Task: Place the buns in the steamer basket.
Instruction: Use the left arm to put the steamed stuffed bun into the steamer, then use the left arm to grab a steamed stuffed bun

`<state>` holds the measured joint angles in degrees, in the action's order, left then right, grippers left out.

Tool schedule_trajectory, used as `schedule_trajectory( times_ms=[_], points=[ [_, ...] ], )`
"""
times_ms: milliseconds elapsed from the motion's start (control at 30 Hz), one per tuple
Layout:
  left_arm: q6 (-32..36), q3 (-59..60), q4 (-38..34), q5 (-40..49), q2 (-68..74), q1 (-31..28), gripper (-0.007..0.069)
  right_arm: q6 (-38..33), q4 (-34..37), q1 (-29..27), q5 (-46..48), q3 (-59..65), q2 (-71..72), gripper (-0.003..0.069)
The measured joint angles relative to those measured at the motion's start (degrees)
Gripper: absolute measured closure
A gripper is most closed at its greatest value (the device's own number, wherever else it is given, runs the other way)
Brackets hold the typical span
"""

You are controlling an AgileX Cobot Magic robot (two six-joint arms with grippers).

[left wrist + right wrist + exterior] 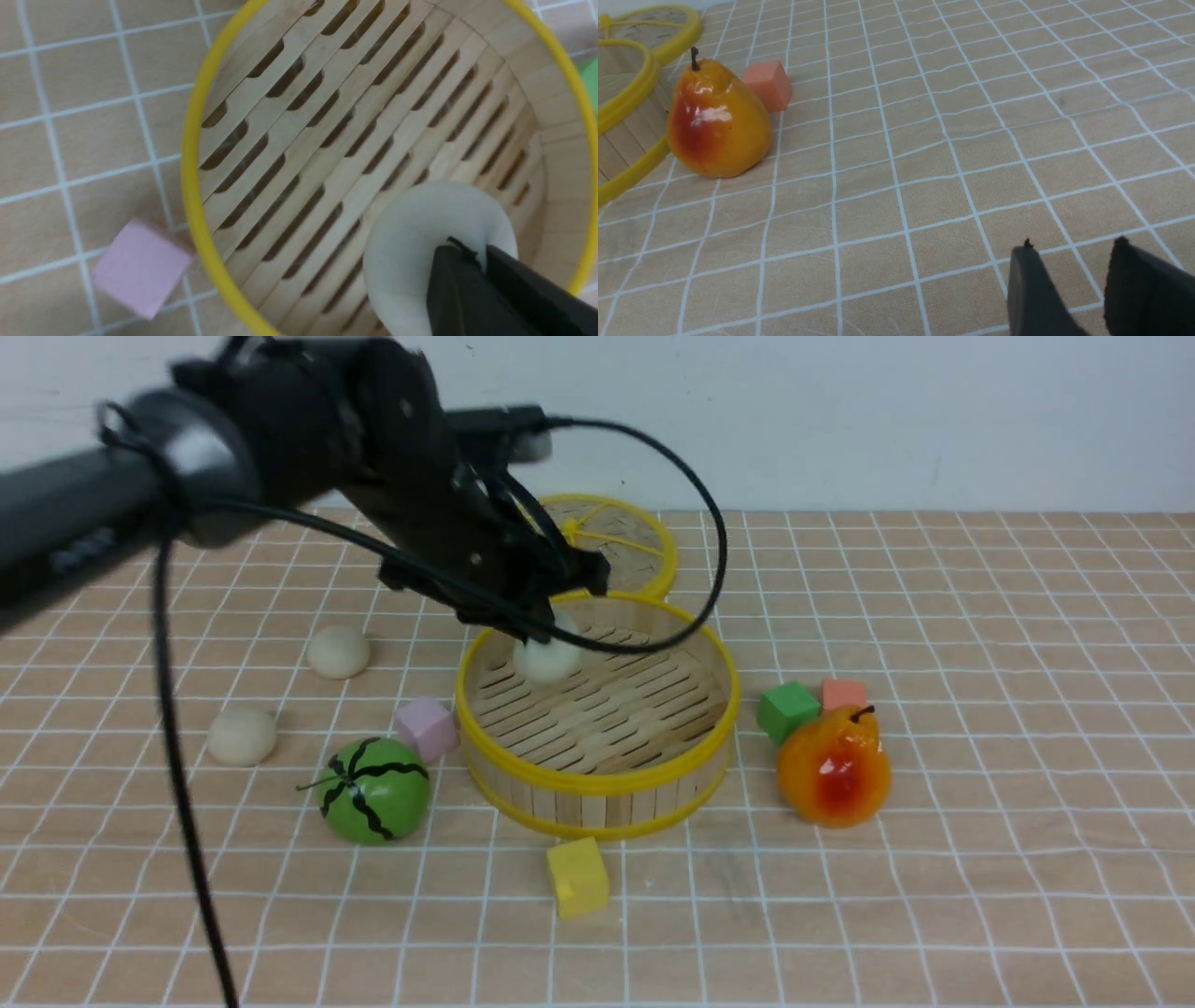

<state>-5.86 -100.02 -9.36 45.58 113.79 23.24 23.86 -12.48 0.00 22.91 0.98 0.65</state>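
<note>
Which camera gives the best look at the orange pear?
The right wrist view: the pear looms close and sharp, stem and red blush clear. The front view shows the pear smaller, right of the steamer basket, with a green cube and an orange cube behind it. The left wrist view misses it.

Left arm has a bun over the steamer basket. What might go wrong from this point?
1. The left gripper pinches the held bun by a small patch; it may slip out early or cling on release.
2. That bun hangs near the steamer basket wall, so it might land on the rim and roll off.
3. The cable loops low over the basket and may snag the rim on withdrawal.
</note>
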Motion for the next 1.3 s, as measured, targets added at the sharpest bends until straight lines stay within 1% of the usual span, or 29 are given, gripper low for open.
schedule_trajectory(
  times_ms=[100, 233, 333, 467, 500, 533, 633, 667, 700, 767, 833, 967, 1000, 1033, 1067, 1133, 1267, 1300],
  points=[
    [-0.63, 0.0, -0.6, -0.51, 2.6, 0.0, 0.0633, 0.0, 0.0, 0.0, 0.0, 0.0, 0.0, 0.0418],
    [-4.05, 0.0, -1.95, -0.76, 5.8, 0.0, 0.062, 0.0, 0.0, 0.0, 0.0, 0.0, 0.0, 0.0418],
    [-5.49, 0.0, -2.29, -0.78, 6.99, 0.0, 0.0596, 0.0, 0.0, 0.0, 0.0, 0.0, 0.0, 0.0418],
    [-5.83, 0.0, -2.29, -0.42, 7.31, 0.0, 0.052, 0.0, 0.0, 0.0, 0.0, 0.0, 0.0, 0.0418],
    [-5.88, 0.0, -2.29, -0.21, 7.31, 0.0, 0.0487, 0.0, 0.0, 0.0, 0.0, 0.0, 0.0, 0.0418],
    [-5.88, 0.0, -2.29, -0.14, 7.31, 0.0, 0.0482, 0.0, 0.0, 0.0, 0.0, 0.0, 0.0, 0.0418],
    [-5.94, 0.0, -2.4, 1.32, 6.99, 0.0, 0.0358, 0.0, 0.0, 0.0, 0.0, 0.0, 0.0, 0.0418],
    [-5.94, 0.0, -2.44, 1.96, 6.61, 0.0, 0.0329, 0.0, 0.0, 0.0, 0.0, 0.0, 0.0, 0.0418],
    [-5.94, 0.0, -2.44, 2.18, 6.39, 0.0, 0.0323, 0.0, 0.0, 0.0, 0.0, 0.0, 0.0, 0.0418],
    [-5.94, 0.0, -2.44, 3.68, 4.93, 0.0, 0.0271, 0.0, 0.0, 0.0, 0.0, 0.0, 0.0, 0.0418],
    [-5.94, 0.0, -2.03, 5.34, 2.47, 0.0, 0.0243, 0.0, 0.0, 0.0, 0.0, 0.0, 0.0, 0.0418],
    [-6.46, 0.0, -0.76, 8.44, -2.88, -0.85, 0.023, 0.0, 0.0, 0.0, 0.0, 0.0, 0.0, 0.0418],
    [-6.68, 0.0, -0.49, 8.99, -4.03, -1.28, 0.0229, 0.0, 0.0, 0.0, 0.0, 0.0, 0.0, 0.0418],
    [-7.1, 0.0, 0.41, 10.4, -7.65, -3.23, 0.0228, 0.0, 0.0, 0.0, 0.0, 0.0, 0.0, 0.0418],
    [-7.1, 0.0, 0.7, 10.54, -8.02, -3.5, 0.0228, 0.0, 0.0, 0.0, 0.0, 0.0, 0.0, 0.0418],
    [-7.29, 0.0, 2.5, 12.43, -12.72, -8.22, 0.0228, 0.0, 0.0, 0.0, 0.0, 0.0, 0.0, 0.0418],
    [-7.4, 0.0, 3.94, 16.02, -15.46, -15.6, 0.0228, 0.0, 0.0, 0.0, 0.0, 0.0, 0.0, 0.0418],
    [-7.4, 0.0, 3.95, 16.43, -15.46, -15.99, 0.0228, 0.0, 0.0, 0.0, 0.0, 0.0, 0.0, 0.0418]
  ],
)
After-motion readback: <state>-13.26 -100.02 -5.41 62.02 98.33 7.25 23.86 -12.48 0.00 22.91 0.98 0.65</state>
